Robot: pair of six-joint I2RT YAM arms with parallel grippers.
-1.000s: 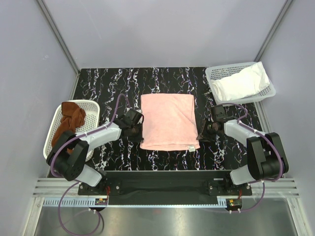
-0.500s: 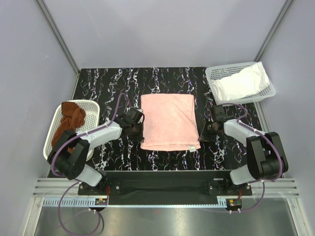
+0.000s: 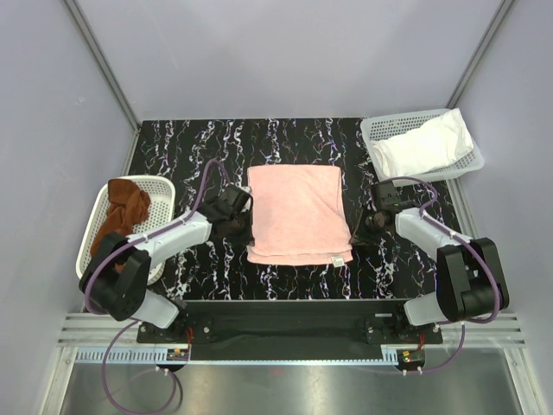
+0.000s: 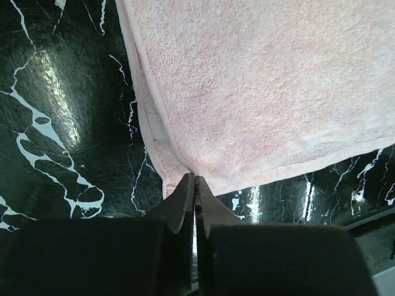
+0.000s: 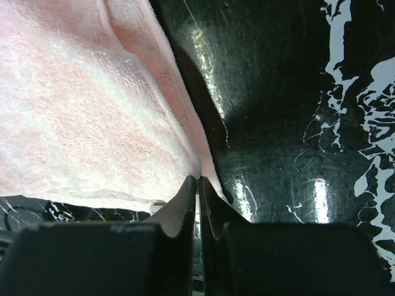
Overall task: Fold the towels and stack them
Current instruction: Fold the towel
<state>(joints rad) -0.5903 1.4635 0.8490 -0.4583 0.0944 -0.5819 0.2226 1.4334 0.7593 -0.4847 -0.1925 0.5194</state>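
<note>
A pale pink towel (image 3: pixel 298 214) lies flat in the middle of the black marble table (image 3: pixel 190 147), with a small tag at its near right corner. My left gripper (image 3: pixel 247 228) is low at the towel's left edge, close to the near corner, and shut on that edge (image 4: pixel 194 177). At the right edge my right gripper (image 3: pixel 352 233) is also shut, pinching the pink hem (image 5: pixel 197 179). A rust-brown towel (image 3: pixel 121 212) sits crumpled in the left basket. A white towel (image 3: pixel 423 145) fills the basket at the far right.
A white mesh basket (image 3: pixel 164 186) stands at the table's left edge, and another (image 3: pixel 376 130) at the far right corner. Grey walls close in the table on three sides. The arm bases sit along the near rail (image 3: pixel 276 324).
Both grippers have closed on the pink towel's side edges. The left gripper shifted slightly toward the far side; the towel has barely moved.
</note>
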